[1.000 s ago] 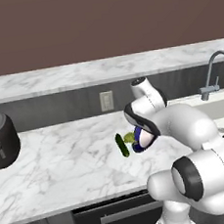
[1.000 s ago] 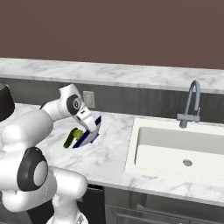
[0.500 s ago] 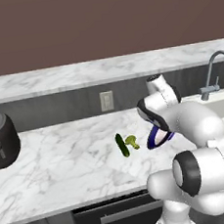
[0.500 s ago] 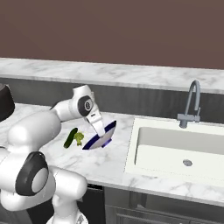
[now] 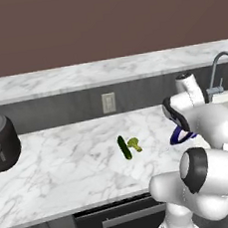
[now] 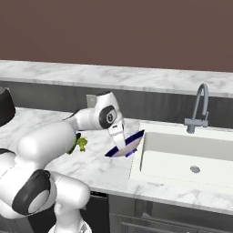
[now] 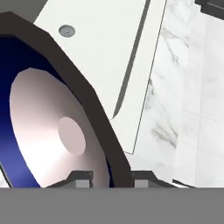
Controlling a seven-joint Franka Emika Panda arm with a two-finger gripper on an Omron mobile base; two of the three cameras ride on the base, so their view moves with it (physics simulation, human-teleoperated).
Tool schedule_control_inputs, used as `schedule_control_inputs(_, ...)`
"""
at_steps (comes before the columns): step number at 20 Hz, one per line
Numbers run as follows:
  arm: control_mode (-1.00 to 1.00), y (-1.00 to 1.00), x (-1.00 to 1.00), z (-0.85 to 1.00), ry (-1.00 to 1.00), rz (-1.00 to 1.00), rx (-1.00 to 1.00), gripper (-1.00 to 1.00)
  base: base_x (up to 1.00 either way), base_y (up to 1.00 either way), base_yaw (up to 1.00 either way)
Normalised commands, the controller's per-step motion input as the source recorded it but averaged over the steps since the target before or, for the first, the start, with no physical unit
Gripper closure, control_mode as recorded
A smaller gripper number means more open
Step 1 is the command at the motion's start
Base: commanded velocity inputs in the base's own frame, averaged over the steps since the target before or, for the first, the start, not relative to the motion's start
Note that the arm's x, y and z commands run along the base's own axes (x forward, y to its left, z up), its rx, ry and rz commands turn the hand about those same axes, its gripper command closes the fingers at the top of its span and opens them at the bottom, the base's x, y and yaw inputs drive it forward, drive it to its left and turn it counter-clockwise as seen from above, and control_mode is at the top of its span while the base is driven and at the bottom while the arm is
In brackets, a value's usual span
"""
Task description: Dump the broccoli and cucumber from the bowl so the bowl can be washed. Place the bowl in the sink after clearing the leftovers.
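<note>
Pretty standard kitchen: a white marble counter (image 5: 67,166) with grey veining runs the whole width, and behind it there's a dark grey backsplash (image 5: 60,109) with a pale wall outlet (image 5: 108,102) on it. Above that sits a second marble ledge (image 5: 81,74), then a flat brown wall (image 5: 100,22). A black toaster (image 5: 1,149) sits on the counter at far left. Dark cabinets under the counter, with a dishwasher front (image 5: 123,217) and its long handle. Lighting's even, no hard shadows.

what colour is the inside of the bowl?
White, with a dark blue band near the rim. The bowl shows its inside best in the hand view.
</note>
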Motion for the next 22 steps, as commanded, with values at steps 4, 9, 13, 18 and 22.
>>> schedule_control_inputs(4,-1.0,-0.96,-0.1,0.02,-0.25,-0.22,0.03,1.0,0.0,0.0,0.0)
schedule_control_inputs(9,-1.0,-0.99,0.0,0.15,-0.21,-0.2,0.07,1.0,0.0,0.0,0.0)
schedule_control_inputs(13,-1.0,-0.98,-0.03,0.11,-0.16,-0.16,0.13,1.0,0.0,0.0,0.0)
schedule_control_inputs(18,-1.0,-0.75,-0.01,0.0,-0.01,-0.02,0.24,1.0,0.0,0.0,0.0)
schedule_control_inputs(22,-1.0,-0.28,0.0,0.0,0.01,0.01,0.06,1.0,0.0,0.0,0.0)
